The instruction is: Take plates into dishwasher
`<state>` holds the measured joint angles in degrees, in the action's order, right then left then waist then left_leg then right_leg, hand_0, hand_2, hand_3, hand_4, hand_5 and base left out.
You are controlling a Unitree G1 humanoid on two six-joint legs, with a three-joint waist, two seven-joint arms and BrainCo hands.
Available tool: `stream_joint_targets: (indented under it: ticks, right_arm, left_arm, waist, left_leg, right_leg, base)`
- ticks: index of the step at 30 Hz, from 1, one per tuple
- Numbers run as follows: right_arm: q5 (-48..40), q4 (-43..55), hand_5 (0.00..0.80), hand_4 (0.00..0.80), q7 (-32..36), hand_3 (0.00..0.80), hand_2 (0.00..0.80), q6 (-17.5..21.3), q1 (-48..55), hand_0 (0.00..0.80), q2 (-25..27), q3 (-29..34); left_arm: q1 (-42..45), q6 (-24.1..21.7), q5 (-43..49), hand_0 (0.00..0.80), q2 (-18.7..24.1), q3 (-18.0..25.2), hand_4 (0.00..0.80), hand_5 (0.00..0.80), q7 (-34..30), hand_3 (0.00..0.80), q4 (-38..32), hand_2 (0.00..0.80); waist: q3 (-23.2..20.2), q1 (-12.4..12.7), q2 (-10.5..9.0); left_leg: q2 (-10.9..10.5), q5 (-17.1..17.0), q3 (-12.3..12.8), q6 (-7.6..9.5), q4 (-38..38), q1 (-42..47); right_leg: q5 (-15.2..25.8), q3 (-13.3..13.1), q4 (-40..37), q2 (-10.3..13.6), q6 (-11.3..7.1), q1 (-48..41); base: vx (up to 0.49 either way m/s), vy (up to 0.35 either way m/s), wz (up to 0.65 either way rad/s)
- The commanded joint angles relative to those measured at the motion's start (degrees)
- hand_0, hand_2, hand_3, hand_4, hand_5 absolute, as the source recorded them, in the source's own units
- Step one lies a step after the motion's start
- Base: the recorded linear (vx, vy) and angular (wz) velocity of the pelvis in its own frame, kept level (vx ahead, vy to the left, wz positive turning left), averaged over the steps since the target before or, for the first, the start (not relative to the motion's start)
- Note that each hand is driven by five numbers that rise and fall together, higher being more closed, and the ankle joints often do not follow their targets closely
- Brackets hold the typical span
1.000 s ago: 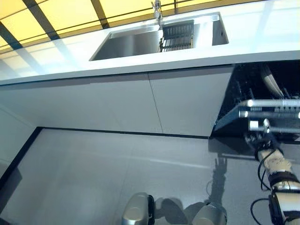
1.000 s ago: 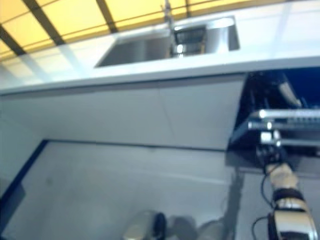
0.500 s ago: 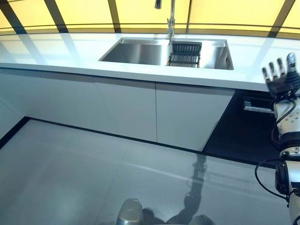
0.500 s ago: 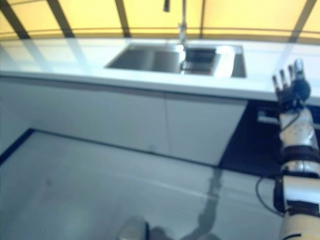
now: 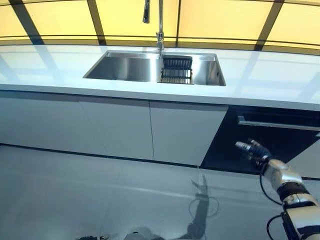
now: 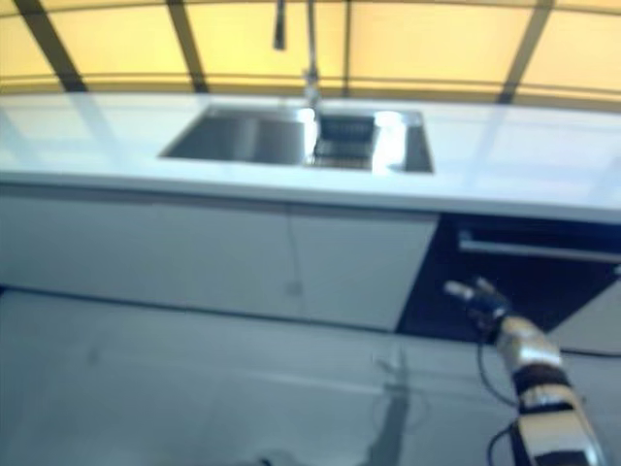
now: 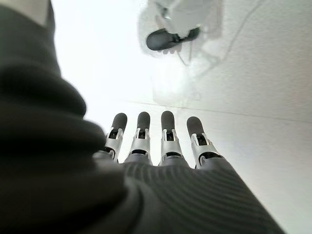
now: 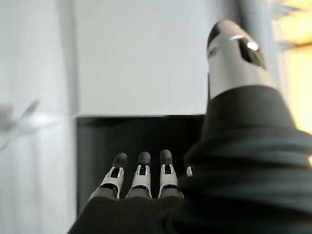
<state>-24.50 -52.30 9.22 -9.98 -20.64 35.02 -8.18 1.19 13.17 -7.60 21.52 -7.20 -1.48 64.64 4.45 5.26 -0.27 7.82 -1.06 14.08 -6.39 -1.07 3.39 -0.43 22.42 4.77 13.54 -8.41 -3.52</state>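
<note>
here the right hand (image 5: 251, 148) is extended low in front of the dishwasher (image 5: 272, 137), a dark front panel set under the white countertop (image 5: 270, 80) at the robot's right. the hand is apart from the panel and holds nothing; in the right wrist view its fingers (image 8: 141, 175) are straight and point toward the dark panel, with the thumb (image 8: 234, 58) standing clear of them. the dishwasher door is closed, with a pale horizontal handle strip (image 5: 277, 123) near its top edge.

the left hand (image 7: 156, 146) shows in the left wrist view and at the bottom edge of the left eye view. its fingers are straight, side by side, and empty, pointing down at the pale floor (image 7: 263, 97).

no plates can be made out in any view. the sink (image 5: 150, 69), a steel basin recessed in the countertop, holds a dark ribbed rack (image 5: 176, 69) in its right part, directly below the tap (image 5: 159, 20). whether the rack carries plates cannot be told. the sink is well apart from the dishwasher, to its left along the counter. white cabinet doors (image 5: 150, 131) fill the counter front between the left edge and the dishwasher. yellow window panels (image 5: 220, 22) with dark bars run behind the counter.
</note>
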Motion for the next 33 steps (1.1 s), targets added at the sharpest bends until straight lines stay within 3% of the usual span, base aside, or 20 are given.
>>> stream_joint_targets:
  ticks: [1,7,17,20,33]
  right_arm:
    - [7.9,2.7,0.000,0.000,1.5,0.000,0.000,1.5,-0.2,0.000,0.1,-0.9]
    - [16.6,1.7,0.000,0.000,-0.4,0.000,0.000,3.8,10.4,0.000,-5.2,-1.7]
    - [11.5,-15.5,0.000,0.000,-7.0,0.000,0.000,-1.4,17.1,0.000,-19.7,-1.4]
    - [11.1,-17.1,0.000,0.000,-7.5,0.000,0.000,-2.5,18.1,0.000,-20.9,-0.2]
    - [15.2,-18.5,0.000,0.000,-9.1,0.000,0.000,-0.4,18.5,0.000,-19.5,-1.0]
  left_arm:
    - [-3.4,0.5,0.2,0.000,1.4,-0.8,0.000,0.000,-1.3,0.000,2.3,0.000]
    - [-3.8,-0.9,4.7,0.000,-0.1,-3.5,0.000,0.000,-3.6,0.000,3.1,0.000]
    - [-5.0,1.0,8.8,0.000,-4.7,-5.2,0.000,0.000,-4.2,0.000,5.6,0.000]
    - [-4.6,0.9,8.0,0.000,-5.3,-5.2,0.000,0.000,-3.3,0.000,5.3,0.000]
    - [-3.6,0.2,6.6,0.000,-4.6,-5.5,0.000,0.000,-3.0,0.000,3.6,0.000]
  waist:
    - [1.5,-1.3,-0.35]
    - [0.8,-3.2,-0.78]
    - [0.4,-3.5,-1.48]
    - [0.5,-4.1,-1.02]
    - [0.6,-4.0,-0.41]
  left_leg:
    - [-2.7,0.4,0.6,2.93,4.9,1.9]
    - [-3.0,1.3,1.1,3.44,5.2,2.7]
    - [-3.2,1.5,1.0,4.91,4.6,3.0]
    - [-3.2,1.6,1.1,4.93,4.9,3.5]
    - [-3.6,1.6,0.3,4.70,5.0,3.3]
  right_leg:
    - [1.0,0.4,-4.3,-2.2,0.09,-2.4]
    - [1.3,-0.3,-5.0,-2.5,-0.35,-2.1]
    - [1.8,-1.0,-4.5,-2.6,-0.04,-2.0]
    - [1.7,-1.5,-4.5,-3.0,-0.02,-2.2]
    - [1.4,-1.6,-4.7,-3.1,-0.09,-2.3]
  base:
    - [-0.092,0.005,-0.03]
    - [-0.065,0.012,0.03]
    - [-0.024,-0.011,0.01]
    - [0.000,0.000,0.00]
    - [0.002,0.001,-0.01]
